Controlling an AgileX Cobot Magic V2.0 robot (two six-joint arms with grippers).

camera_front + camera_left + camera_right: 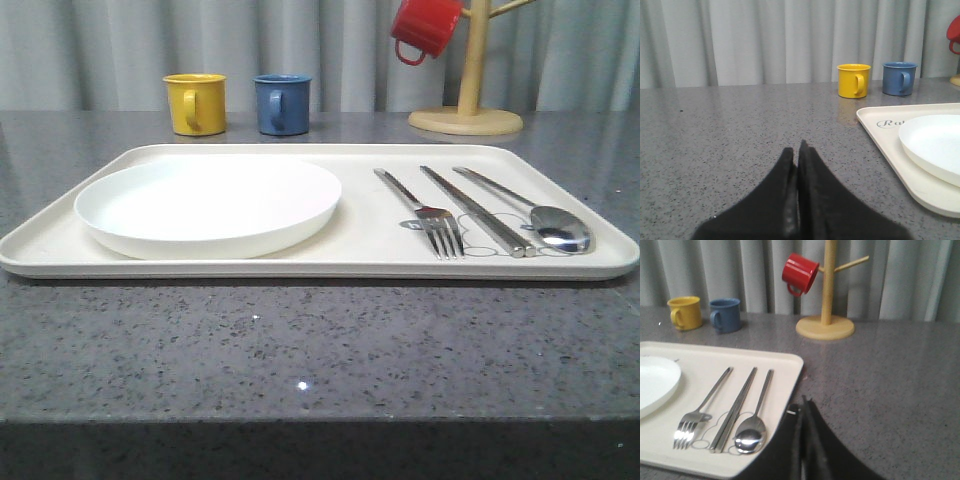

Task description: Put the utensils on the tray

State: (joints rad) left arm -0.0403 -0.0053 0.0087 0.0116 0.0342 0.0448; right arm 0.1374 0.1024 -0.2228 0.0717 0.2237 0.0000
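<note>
Fork (432,214), long flat piece (474,210) and spoon (558,227) lie side by side on the tray (360,262), at 3 o'clock from the white plate (211,205) — none touching it. Left fingers (799,165) pressed together, empty, over bare desk (730,135) at the tray's 9 o'clock; right fingers (803,420) also closed, empty — just beside the tray's 3 o'clock rim.

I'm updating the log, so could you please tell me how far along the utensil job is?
It looks finished: the fork, flat piece and spoon all lie on the tray beside the plate. Both the left pincer and right pincer are shut and empty. Nothing appears left.
</note>
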